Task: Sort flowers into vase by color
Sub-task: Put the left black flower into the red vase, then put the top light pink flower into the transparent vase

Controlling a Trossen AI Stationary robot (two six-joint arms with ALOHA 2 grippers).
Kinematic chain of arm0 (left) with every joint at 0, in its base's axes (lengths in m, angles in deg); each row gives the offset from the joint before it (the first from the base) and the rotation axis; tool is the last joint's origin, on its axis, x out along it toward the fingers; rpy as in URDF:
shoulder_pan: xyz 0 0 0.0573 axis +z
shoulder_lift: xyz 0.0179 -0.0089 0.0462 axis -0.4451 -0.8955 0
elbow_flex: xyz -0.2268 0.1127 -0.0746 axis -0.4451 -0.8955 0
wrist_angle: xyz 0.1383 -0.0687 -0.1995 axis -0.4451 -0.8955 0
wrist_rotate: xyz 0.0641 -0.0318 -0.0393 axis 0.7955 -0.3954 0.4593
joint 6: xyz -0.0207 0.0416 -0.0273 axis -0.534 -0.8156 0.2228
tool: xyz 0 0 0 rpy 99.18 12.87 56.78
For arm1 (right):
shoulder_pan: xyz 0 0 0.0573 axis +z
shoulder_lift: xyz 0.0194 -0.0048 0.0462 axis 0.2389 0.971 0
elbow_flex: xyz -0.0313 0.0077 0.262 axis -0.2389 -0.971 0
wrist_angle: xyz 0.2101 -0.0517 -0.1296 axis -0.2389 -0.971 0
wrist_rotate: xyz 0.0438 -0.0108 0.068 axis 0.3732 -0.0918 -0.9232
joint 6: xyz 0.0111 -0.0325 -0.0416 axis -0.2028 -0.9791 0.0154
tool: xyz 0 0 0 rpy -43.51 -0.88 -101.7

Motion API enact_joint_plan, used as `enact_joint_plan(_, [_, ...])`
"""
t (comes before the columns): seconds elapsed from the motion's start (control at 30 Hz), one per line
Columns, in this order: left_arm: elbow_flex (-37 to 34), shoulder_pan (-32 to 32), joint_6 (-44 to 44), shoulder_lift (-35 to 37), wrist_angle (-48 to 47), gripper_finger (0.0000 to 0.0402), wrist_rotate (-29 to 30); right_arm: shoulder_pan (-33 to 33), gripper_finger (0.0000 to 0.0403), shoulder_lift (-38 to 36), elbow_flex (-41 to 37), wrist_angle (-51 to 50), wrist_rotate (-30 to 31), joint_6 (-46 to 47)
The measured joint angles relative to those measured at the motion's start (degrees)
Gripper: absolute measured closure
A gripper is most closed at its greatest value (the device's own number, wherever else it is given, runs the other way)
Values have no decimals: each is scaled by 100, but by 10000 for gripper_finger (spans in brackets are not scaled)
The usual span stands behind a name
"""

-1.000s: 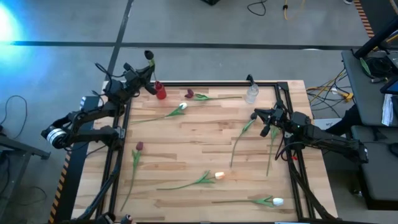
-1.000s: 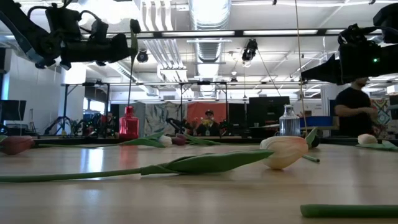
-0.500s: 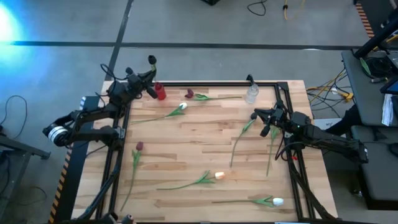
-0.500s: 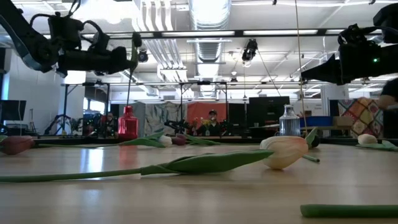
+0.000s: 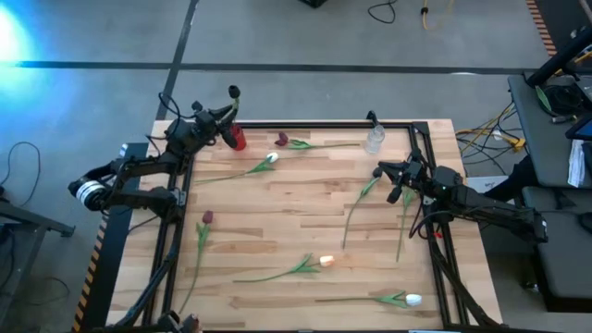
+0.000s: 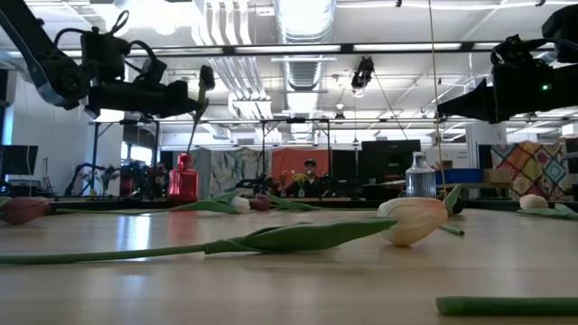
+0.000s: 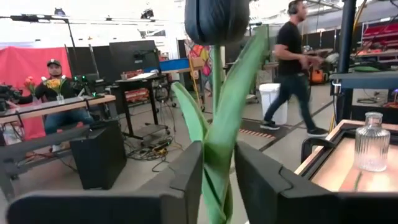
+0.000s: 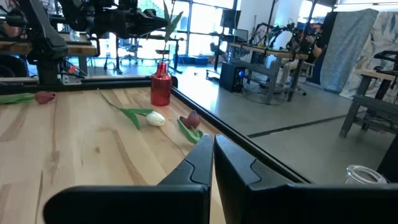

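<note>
Red vase point(image 8: 161, 86), white tulip point(image 8: 155, 118), maroon tulip point(image 8: 192, 120), wooden table point(image 8: 74, 155)

At the table's point(image 5: 305, 222) far left corner a bottle point(image 5: 238, 138) stands; a second bottle point(image 5: 374, 139) stands at the far right corner. Between them lie two flowers point(image 5: 294, 143) (heads close together). Five more lie scattered nearer the front. The left gripper point(image 5: 222, 117) hangs just beside the first bottle, a stem point(image 7: 217, 124) between its fingers.

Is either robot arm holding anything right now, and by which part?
The left gripper has a dark-headed tulip between its fingers, by the green stem and leaves below the head, above the red vase. The right gripper is shut on nothing.
</note>
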Motion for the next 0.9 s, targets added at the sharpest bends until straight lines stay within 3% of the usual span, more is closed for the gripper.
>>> enact_joint_plan(0.43, [2, -2, -371, 1025, -1601, 246, -9, 1, 394, -2, 0, 0, 0, 0])
enact_joint_plan(0.7, [-102, -211, -451, 2166, -2581, 243, -39, 1, 394, 0, 0, 0, 0, 0])
enact_joint_plan(0.9, [-538, -911, -536, 2878, -2769, 257, -52, 1, 394, 0, 0, 0, 2, 0])
